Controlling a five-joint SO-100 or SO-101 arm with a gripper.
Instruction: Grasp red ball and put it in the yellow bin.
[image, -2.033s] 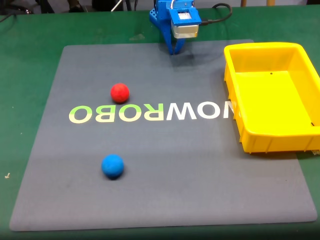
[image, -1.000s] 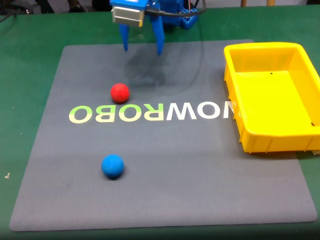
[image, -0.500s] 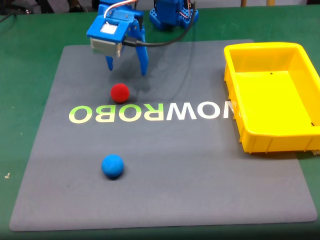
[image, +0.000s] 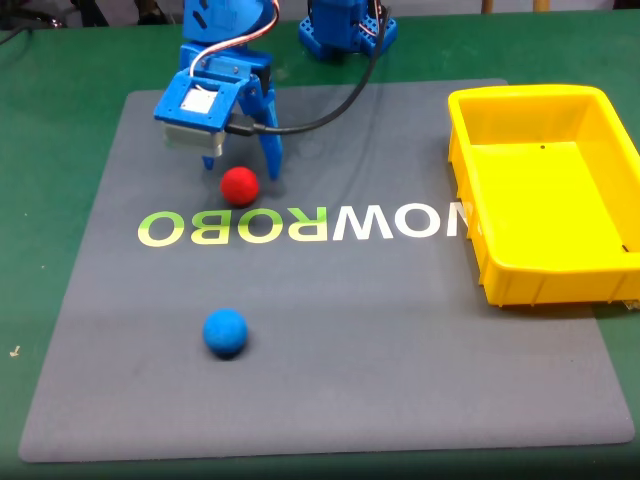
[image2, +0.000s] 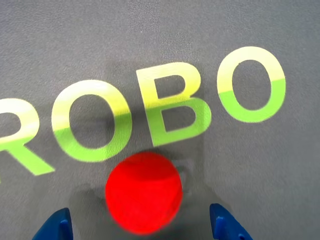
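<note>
The red ball (image: 239, 185) lies on the grey mat just above the printed lettering; in the wrist view the red ball (image2: 144, 192) sits low in the picture between the two blue fingertips (image2: 54, 228). My blue gripper (image: 240, 170) hangs open right over the ball, one finger on each side, not touching it. The yellow bin (image: 470, 210) stands at the mat's right side in the fixed view, with nothing in it.
A blue ball (image: 225, 332) rests on the grey mat (image: 400, 340) nearer the front, left of centre. The arm's blue base (image: 345, 28) and a black cable (image: 340, 105) are at the far edge. Green table surrounds the mat.
The gripper swung from the far edge to the left and opened, then came down toward the red ball until its fingers straddle it. Both balls and the bin stayed put.
</note>
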